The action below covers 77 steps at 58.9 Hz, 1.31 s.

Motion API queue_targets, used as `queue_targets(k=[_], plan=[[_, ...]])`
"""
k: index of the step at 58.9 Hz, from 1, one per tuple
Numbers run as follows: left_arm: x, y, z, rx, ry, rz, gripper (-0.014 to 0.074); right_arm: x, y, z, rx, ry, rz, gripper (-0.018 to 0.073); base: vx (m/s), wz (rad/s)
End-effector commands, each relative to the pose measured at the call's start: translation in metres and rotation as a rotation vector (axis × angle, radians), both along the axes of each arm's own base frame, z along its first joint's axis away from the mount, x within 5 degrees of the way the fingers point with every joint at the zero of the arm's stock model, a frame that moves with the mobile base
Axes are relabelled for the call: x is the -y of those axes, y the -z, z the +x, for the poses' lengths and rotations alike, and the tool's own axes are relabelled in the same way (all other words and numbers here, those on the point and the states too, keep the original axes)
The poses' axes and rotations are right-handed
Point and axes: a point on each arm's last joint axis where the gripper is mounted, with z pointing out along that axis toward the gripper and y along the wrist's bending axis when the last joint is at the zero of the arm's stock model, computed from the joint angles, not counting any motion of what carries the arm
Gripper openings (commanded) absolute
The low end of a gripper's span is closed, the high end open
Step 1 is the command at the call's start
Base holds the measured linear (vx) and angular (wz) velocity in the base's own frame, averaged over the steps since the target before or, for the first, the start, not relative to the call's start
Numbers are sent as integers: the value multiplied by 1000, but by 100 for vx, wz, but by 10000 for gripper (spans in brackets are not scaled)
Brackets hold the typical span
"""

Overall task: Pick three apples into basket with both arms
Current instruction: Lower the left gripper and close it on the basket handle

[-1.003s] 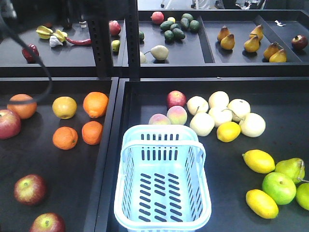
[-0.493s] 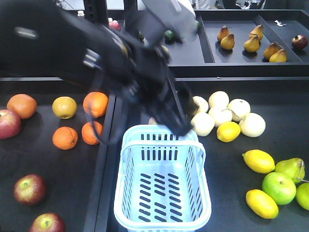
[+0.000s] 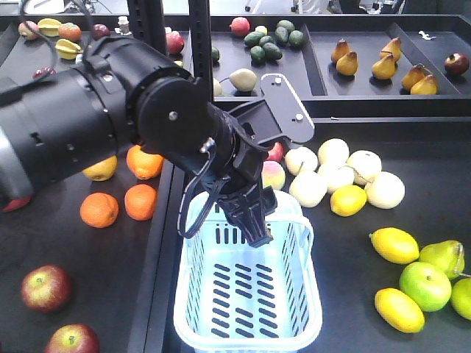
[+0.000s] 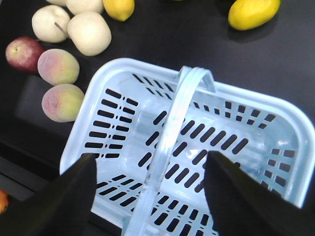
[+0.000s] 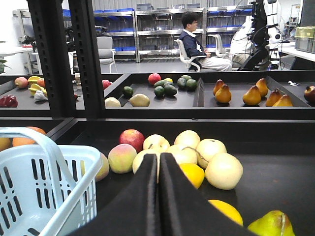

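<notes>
The pale blue basket [image 3: 246, 323] [image 4: 118, 78] [image 5: 29, 182] stands at the front of the right tray with nothing in it. My left gripper [image 3: 254, 229] [image 4: 152, 191] hangs open over its far end, its upright handle [image 4: 172, 132] running between the two fingers without touching them. Two dark red apples [image 3: 45, 288] [image 3: 71, 340] lie at the front left of the left tray. A red sliver of a third apple [image 3: 9, 202] shows under the arm. My right gripper [image 5: 158, 156] is shut and empty, low to the right of the basket.
Oranges [image 3: 99, 209] lie in the left tray. A red apple [image 4: 23, 51] and two peaches [image 4: 58, 66] sit just beyond the basket, beside pale pears [image 3: 324, 173]. Lemons [image 3: 394, 245] and green fruit [image 3: 425, 285] lie at right. Black posts [image 3: 199, 44] front a rear fruit shelf.
The left arm swept in from the upper left, where part of it showed with its cable, and its open gripper now hangs over the basket's far end. The fruit and basket have not moved.
</notes>
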Motion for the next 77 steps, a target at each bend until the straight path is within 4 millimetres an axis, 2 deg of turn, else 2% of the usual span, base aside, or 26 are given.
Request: queue_targets(k=[1, 27, 46, 62, 77], plan=[[0, -24, -4, 70, 3, -76, 461, 0, -4, -1, 75, -3, -7, -5, 0, 0], [9, 0, 6, 16, -1, -32, 461, 0, -4, -1, 75, -3, -7, -5, 0, 0], [14, 15, 18, 56, 1, 12, 461, 0, -4, -1, 75, -3, -7, -5, 0, 0], [10, 32, 33, 21, -34, 33, 461, 0, -4, -1, 75, -3, -7, -5, 0, 0], [11, 37, 37, 6, -45, 22, 425, 0, -4, -1, 75, -3, -7, -5, 0, 0]])
